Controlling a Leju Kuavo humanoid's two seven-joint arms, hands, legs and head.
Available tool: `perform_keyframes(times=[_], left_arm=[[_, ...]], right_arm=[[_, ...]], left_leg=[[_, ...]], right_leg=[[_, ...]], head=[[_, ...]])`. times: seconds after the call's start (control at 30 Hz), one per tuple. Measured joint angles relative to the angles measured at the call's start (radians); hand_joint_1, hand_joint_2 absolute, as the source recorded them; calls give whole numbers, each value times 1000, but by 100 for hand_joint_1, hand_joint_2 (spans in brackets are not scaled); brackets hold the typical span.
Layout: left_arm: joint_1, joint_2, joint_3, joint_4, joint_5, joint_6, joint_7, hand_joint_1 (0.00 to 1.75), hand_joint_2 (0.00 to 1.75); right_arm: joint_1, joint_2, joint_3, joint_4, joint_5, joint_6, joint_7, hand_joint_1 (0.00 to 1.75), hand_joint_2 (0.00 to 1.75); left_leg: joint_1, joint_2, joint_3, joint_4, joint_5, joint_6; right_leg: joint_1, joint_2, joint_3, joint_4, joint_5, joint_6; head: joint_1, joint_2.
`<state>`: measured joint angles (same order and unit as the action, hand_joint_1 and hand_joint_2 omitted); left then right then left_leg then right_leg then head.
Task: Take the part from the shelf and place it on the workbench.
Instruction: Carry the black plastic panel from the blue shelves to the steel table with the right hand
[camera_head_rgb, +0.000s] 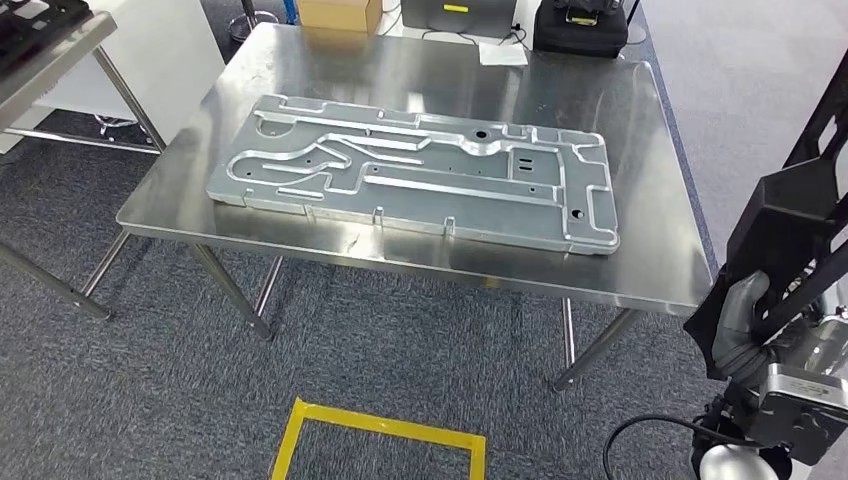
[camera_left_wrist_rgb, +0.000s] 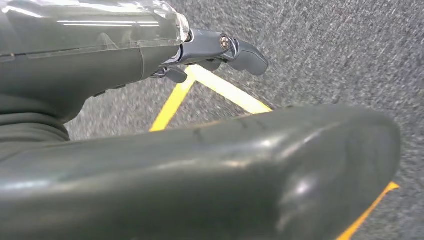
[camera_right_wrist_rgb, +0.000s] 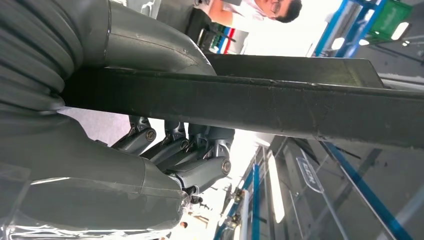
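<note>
A black, flat, angular frame part (camera_head_rgb: 800, 200) stands up at the right edge of the head view, off the right end of the steel workbench (camera_head_rgb: 600, 90). My right hand (camera_head_rgb: 742, 315) grips its lower section. In the right wrist view the right hand (camera_right_wrist_rgb: 125, 165) clamps the part's black bar (camera_right_wrist_rgb: 280, 105), thumb on one face and fingers on the other. A large silver machined plate (camera_head_rgb: 410, 170) lies flat across the middle of the workbench. My left hand (camera_left_wrist_rgb: 100, 65) hangs over the carpet with its fingers (camera_left_wrist_rgb: 235, 50) stretched out and nothing in it.
A yellow tape square (camera_head_rgb: 380, 440) marks the grey carpet in front of the workbench. Another metal table (camera_head_rgb: 50, 50) stands at far left. A cardboard box (camera_head_rgb: 340, 12) and a black case (camera_head_rgb: 580, 25) sit behind the workbench. A person (camera_right_wrist_rgb: 250, 10) and blue racking (camera_right_wrist_rgb: 255, 200) appear in the right wrist view.
</note>
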<state>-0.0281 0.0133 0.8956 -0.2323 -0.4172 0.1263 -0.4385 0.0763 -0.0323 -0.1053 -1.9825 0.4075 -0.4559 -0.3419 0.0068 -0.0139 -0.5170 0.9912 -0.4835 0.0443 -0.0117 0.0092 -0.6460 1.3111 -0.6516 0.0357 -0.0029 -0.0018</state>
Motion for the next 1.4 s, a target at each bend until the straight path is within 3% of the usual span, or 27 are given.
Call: perform_keyframes(times=[0.03,0.07,0.1,0.2,0.23,0.27,0.33,0.4,0.43,0.5,0.53,0.57,0.6,0.63,0.7,0.73,0.77,0.9,1.2,1.27,1.4], left_arm=[[1,0,0,0,0,0,0,0,0],[1,-1,1,0,0,-1,0,0,0],[1,-2,1,0,0,-1,0,0,0],[3,-5,5,2,0,-2,2,0,0],[3,-6,6,3,0,-2,2,0,0],[0,-7,7,3,0,-2,3,0,0],[-8,-7,9,4,-1,-2,3,0,0],[-15,-10,11,4,-2,-3,3,0,0],[-15,-11,13,4,-2,-2,4,0,0],[-13,-12,15,4,-4,2,5,0,0],[-12,-12,16,4,-4,4,5,0,0],[-11,-12,17,4,-6,5,5,0,0],[-9,-12,17,4,-7,6,5,0,0],[-8,-12,18,4,-9,6,5,0,0],[-2,-12,21,4,-11,5,4,0,0],[-1,-11,22,4,-11,5,4,0,0],[0,-12,23,5,-11,5,4,0,0],[-7,-13,24,5,-13,5,2,0,0],[-11,-13,24,5,-19,5,2,0,0],[-13,-13,24,5,-36,1,4,0,0],[-19,-12,24,5,-85,-19,7,0,0]], right_arm=[[5,-1,-5,0,-2,4,0,175,175],[10,-3,-10,0,-3,7,-1,175,175],[15,-4,-16,0,-5,10,-1,175,175],[35,-7,-33,2,-7,17,-3,175,175],[41,-7,-37,2,-8,20,-3,175,175],[44,-8,-41,0,-8,23,-4,175,175],[45,-10,-48,-6,-7,27,-5,175,175],[46,-10,-54,-10,-6,33,-7,175,175],[46,-10,-55,-10,-5,36,-8,175,175],[47,-10,-56,-10,-2,42,-8,175,175],[47,-10,-58,-10,-1,46,-9,175,175],[47,-10,-60,-10,2,51,-9,175,175],[47,-10,-62,-10,4,56,-9,175,175],[47,-10,-64,-10,6,60,-10,175,175],[47,-10,-68,-8,8,64,-11,175,175],[48,-9,-70,-7,9,65,-12,175,175],[47,-9,-73,-6,10,66,-13,175,175],[46,-9,-79,-5,20,80,-18,175,175],[39,-9,-80,-3,48,80,-11,175,175],[-14,-13,-80,25,111,75,29,175,175],[-217,-54,-67,171,314,74,148,175,175]], left_leg=[[0,-3,27,-8,-14,-1],[0,-5,54,-14,-31,-3],[0,-7,81,-17,-50,-5],[-1,-10,136,-19,-108,-16],[-1,-10,152,-23,-121,-22],[-1,-10,164,-23,-123,-31],[0,-7,160,19,-100,-44],[2,-4,95,143,-76,-52],[3,-2,50,209,-87,-53],[4,0,-39,284,-171,-57],[4,1,-71,286,-214,-59],[4,2,-93,266,-235,-60],[5,4,-107,228,-217,-61],[5,6,-114,175,-158,-59],[2,8,-123,82,-7,-53],[0,8,-125,60,45,-49],[-1,7,-127,52,68,-47],[-2,3,-123,50,75,-45],[-3,0,-122,50,68,-38],[-5,-1,-121,50,64,-32],[-7,1,-119,50,64,-27]], right_leg=[[-1,-1,-23,-14,-37,2],[-2,-3,-38,-46,-51,4],[-3,-4,-46,-95,-27,3],[4,-9,-55,-243,222,-13],[8,-8,-55,-261,272,-21],[12,-6,-48,-264,276,-30],[9,-2,-16,-275,253,-48],[5,-3,28,-293,234,-63],[5,-4,48,-301,224,-68],[5,-3,84,-309,201,-69],[4,-1,102,-310,188,-68],[3,1,120,-311,174,-66],[2,2,137,-311,160,-63],[2,2,153,-311,145,-60],[4,5,174,-304,119,-50],[5,7,178,-300,107,-44],[7,9,182,-295,97,-39],[6,5,187,-301,92,-43],[5,3,194,-313,90,-38],[5,2,202,-326,85,-30],[4,2,206,-332,87,-19]], head=[[0,0],[0,0],[0,0],[0,0],[-1,0],[-2,0],[-2,0],[-4,0],[-4,0],[-4,0],[-5,0],[-4,0],[-4,0],[-4,0],[-4,0],[-4,0],[-4,0],[-4,0],[-4,0],[-4,0],[-4,0]])
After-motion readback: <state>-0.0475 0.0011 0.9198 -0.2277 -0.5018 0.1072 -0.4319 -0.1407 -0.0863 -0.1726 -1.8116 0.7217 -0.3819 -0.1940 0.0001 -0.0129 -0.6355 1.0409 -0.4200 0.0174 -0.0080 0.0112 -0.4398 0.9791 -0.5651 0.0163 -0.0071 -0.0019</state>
